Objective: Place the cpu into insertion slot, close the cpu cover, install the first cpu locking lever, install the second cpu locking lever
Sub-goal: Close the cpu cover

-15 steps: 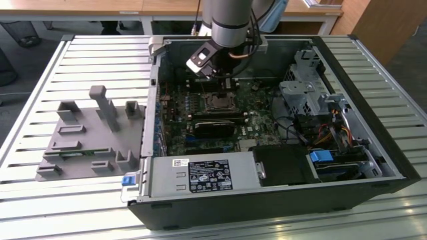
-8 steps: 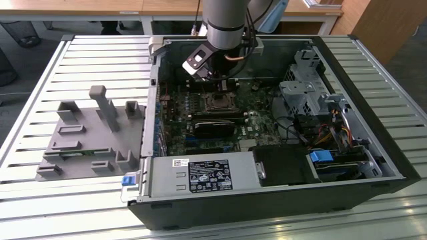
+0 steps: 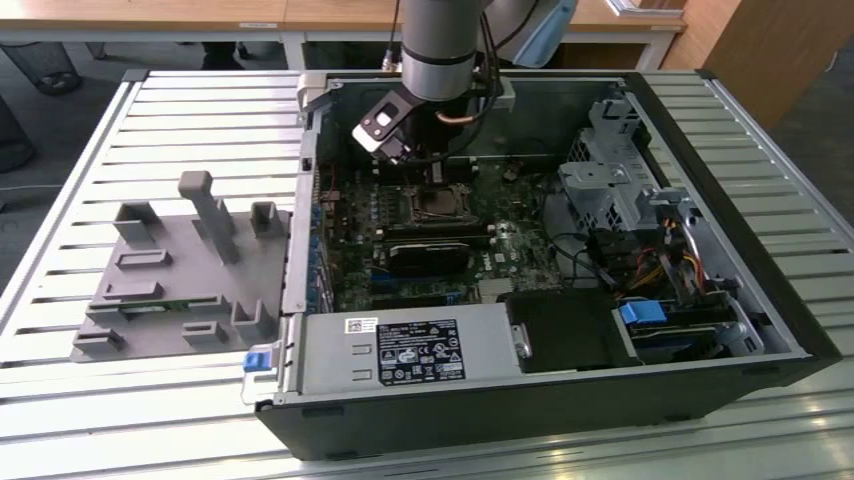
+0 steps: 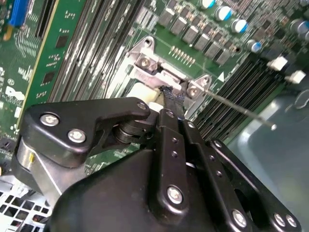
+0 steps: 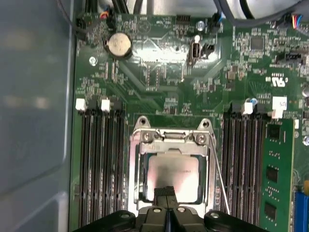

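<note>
**A:** What is the largest thing around the tool?

**B:** The open computer case [image 3: 467,420], lying on a slatted table [image 3: 174,120]. The arm [image 3: 441,40] reaches down into it, and the green motherboard [image 5: 159,72] spreads out beneath the gripper [image 5: 166,192] on every side.

**A:** And closer in?

**B:** Long black memory slots [image 5: 99,159] flank it on both sides. Directly under the tips is the insertion slot [image 5: 143,188]. The cpu [image 5: 174,171] lies flat inside it, and the cpu cover [image 5: 135,179] is down around it, its window framing the metal top.

**A:** What has the gripper got hold of?

**B:** Nothing that I can see. Its two fingers are pressed together with no gap, and the joined tip is poised over the near edge of chip and cover. Whether it touches the metal I cannot tell.

**A:** Which step is this, then?

**B:** I judge the seating done and the cover as good as closed, so the work stands at the first lever. A thin wire locking lever [image 4: 241,110] juts from the socket corner just beside the tips. It is angled away and, to my eye, not latched.

**A:** What does a move on it call for?

**B:** A narrow, exact contact. The wire is thin and looks springy, so a closed tip would have to meet it squarely. It would need to bear the wire down and in under its catch without sliding off onto the small parts nearby, with the cover held flat on the chip
</note>
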Robot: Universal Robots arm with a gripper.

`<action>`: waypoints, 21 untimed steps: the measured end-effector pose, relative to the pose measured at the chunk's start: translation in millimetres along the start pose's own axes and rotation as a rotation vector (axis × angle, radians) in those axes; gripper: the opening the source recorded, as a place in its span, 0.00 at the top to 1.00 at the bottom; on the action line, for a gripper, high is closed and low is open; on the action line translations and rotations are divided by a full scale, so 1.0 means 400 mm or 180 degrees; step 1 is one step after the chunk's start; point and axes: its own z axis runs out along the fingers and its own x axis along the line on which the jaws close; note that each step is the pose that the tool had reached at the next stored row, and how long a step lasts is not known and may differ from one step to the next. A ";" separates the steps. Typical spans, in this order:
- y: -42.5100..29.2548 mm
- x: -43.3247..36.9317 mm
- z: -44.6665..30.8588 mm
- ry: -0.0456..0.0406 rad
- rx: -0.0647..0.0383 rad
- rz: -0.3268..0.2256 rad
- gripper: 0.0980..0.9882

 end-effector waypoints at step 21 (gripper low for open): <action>-0.010 -0.013 -0.009 0.0001 0.0001 0.0000 0.98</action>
